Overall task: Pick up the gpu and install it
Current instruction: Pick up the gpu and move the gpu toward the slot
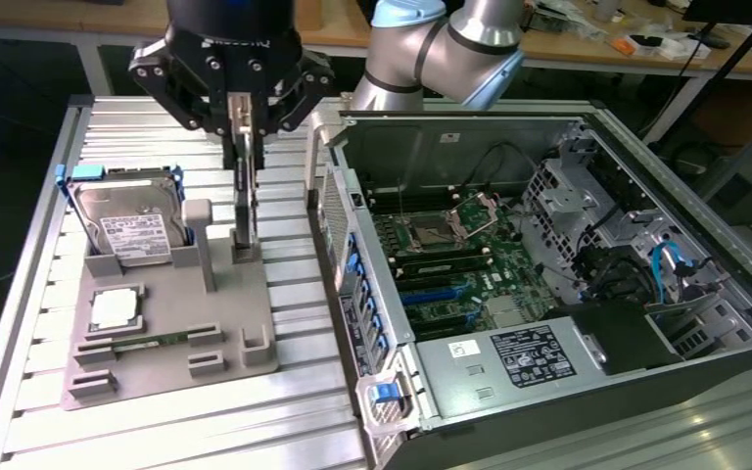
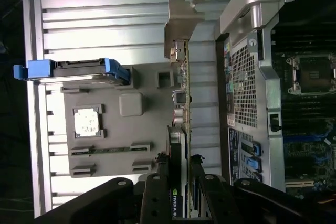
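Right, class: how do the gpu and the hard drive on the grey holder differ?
The gpu is a thin dark card seen edge-on; the hard drive is boxy and silver, with a white label. The fingers grip the gpu; the hard drive stands untouched. Only the hard drive stands on edge in the grey holder.

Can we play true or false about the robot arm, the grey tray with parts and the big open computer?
1. The fingers are closed on the gpu. True.
2. The gpu sits inside the computer case. False: it hangs from the fingers above the grey tray, beside the case.
3. The hard drive lies flat on the table. False: it stands up in the grey tray.
4. The case is open, so the motherboard shows. True.
5. A small silver chip lies on the grey tray. True.
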`<state>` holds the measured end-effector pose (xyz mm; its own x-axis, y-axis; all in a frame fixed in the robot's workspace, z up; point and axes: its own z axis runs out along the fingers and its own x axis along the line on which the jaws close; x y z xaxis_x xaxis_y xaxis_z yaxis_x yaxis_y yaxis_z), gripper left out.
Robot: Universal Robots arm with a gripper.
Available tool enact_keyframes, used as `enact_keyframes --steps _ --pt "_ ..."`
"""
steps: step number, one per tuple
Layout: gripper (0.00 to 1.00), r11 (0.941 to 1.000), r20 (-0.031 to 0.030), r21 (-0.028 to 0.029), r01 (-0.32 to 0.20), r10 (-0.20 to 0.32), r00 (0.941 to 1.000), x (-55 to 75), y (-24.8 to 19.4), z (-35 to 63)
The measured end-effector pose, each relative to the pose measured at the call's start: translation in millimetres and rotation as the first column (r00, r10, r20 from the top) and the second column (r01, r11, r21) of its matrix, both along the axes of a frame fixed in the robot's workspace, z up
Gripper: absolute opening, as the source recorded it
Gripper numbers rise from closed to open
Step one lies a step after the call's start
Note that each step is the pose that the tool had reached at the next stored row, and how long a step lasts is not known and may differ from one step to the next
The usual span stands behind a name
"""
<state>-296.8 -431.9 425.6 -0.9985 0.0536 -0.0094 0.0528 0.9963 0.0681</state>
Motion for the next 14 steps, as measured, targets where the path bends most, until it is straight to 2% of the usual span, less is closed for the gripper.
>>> enact_keyframes --steps 8,11,14 --pt "0.27 1.0000 -0.0072 0.0033 -0.001 0.001 1.0000 33.2 -0.1 1.7" --pt "0.27 1.0000 -0.0080 0.0034 -0.001 0.001 1.0000 35.2 0.0 8.6" --pt "0.27 1.0000 -0.0111 0.0036 0.000 0.000 0.9999 42.1 0.0 9.2"
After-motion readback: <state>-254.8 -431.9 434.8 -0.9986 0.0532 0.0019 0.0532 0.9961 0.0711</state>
